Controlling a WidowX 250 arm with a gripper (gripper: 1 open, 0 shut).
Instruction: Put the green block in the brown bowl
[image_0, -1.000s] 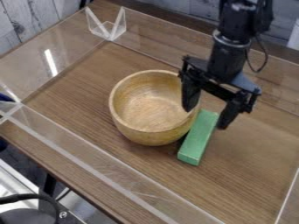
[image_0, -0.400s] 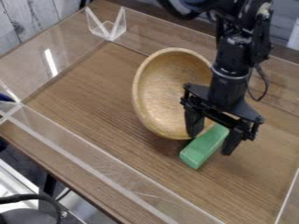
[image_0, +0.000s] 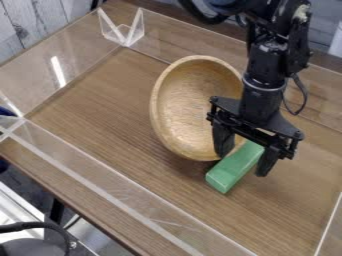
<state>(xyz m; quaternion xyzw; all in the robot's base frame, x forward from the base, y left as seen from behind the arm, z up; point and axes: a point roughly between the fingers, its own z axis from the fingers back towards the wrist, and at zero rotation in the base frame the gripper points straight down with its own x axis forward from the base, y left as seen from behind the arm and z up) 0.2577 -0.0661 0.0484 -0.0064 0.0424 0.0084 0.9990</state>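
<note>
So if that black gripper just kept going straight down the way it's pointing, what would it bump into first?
Most likely the green block: it lies right under and between the tips of the gripper. Depth is hard to judge from this one view.
</note>
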